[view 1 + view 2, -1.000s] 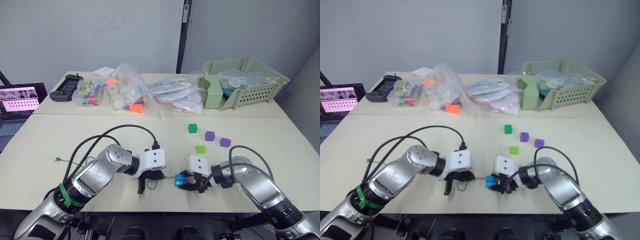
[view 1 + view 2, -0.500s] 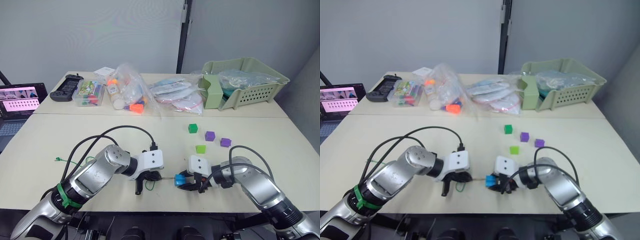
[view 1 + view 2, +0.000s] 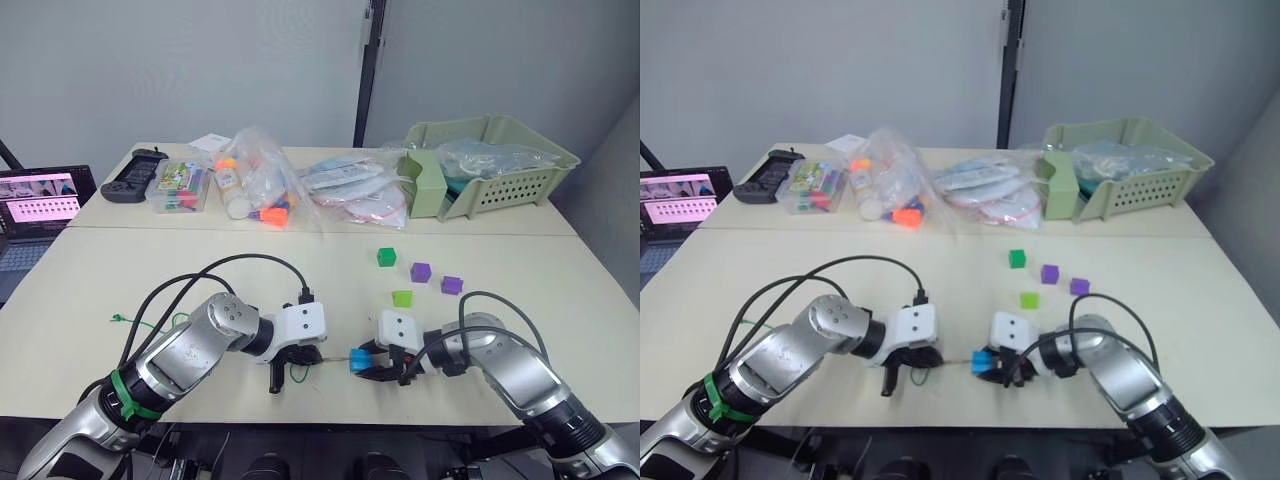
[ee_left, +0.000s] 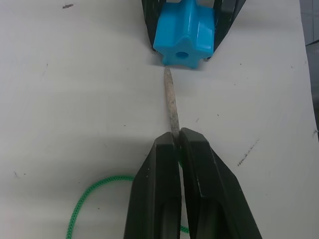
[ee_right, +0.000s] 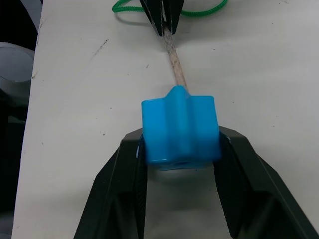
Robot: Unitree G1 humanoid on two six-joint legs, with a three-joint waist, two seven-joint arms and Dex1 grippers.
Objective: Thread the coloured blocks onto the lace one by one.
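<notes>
1. Left wrist view: the left gripper (image 4: 177,144) is clenched on the lace (image 4: 172,107), its two black fingers (image 4: 157,189) pinching the stiff pale tip just behind its free end. The green string trails away behind the fingers in a loop on the table (image 4: 75,99).
2. The pale tip points a little to the left of the hole in the blue block (image 4: 184,31). Its end sits just short of the hole, not yet inside it.
3. Right wrist view: the right gripper (image 5: 180,149) grasps the blue block from both sides, holding it low over the table near the front edge. The tip of the lace lies just beside the block's far face.
4. Left eye view: both grippers meet near the front edge of the table, with the block between them.
5. Four more blocks lie loose farther back on the right: a dark green block (image 3: 386,257), two purple blocks (image 3: 419,271) (image 3: 451,285) and a light green block (image 3: 401,298).
6. The knotted end of the lace (image 3: 116,320) lies on the table well to the left.
7. A pale green basket (image 3: 520,170), bags of parts (image 3: 262,185) and a laptop (image 3: 35,200) sit at the back and far left.
</notes>
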